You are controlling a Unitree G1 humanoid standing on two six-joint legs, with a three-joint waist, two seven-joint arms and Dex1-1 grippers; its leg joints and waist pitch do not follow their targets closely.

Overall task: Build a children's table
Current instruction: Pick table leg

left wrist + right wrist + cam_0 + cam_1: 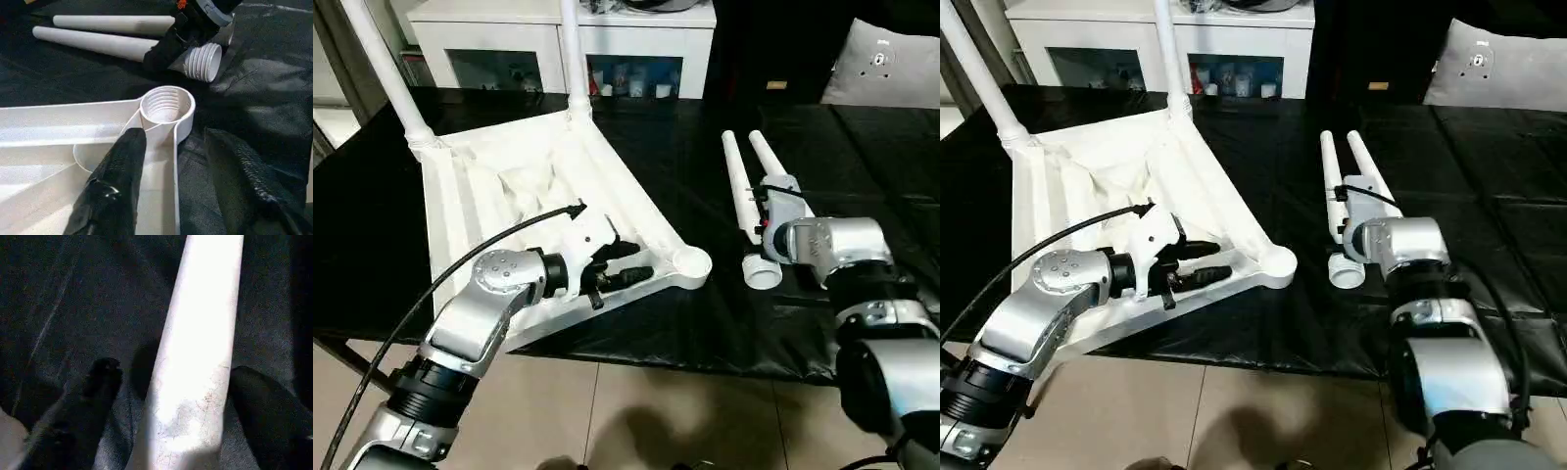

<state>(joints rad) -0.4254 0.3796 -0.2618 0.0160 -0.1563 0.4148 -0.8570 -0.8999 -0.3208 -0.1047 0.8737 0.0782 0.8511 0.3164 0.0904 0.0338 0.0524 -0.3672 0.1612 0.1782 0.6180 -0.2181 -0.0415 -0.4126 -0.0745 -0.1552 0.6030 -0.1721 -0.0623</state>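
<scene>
Looking through the head camera, I see the white table top (538,196) lying upside down on the black worktable (862,157). Two legs (570,54) already stand up in its far corners. My left gripper (619,269) hangs over the near edge of the table top, close to the empty corner socket (691,262). Two loose legs (742,201) lie side by side to the right of the table top, and my right gripper (1340,213) is over them.

From my left wrist, the two black fingers (117,181) stand apart with nothing between them. One is over the table top's ribs and the other is past its edge, just short of the socket (166,105).

From my right wrist, the fingers (95,387) sit wide on both sides of one loose leg (195,357). I cannot tell if they touch it.
</scene>
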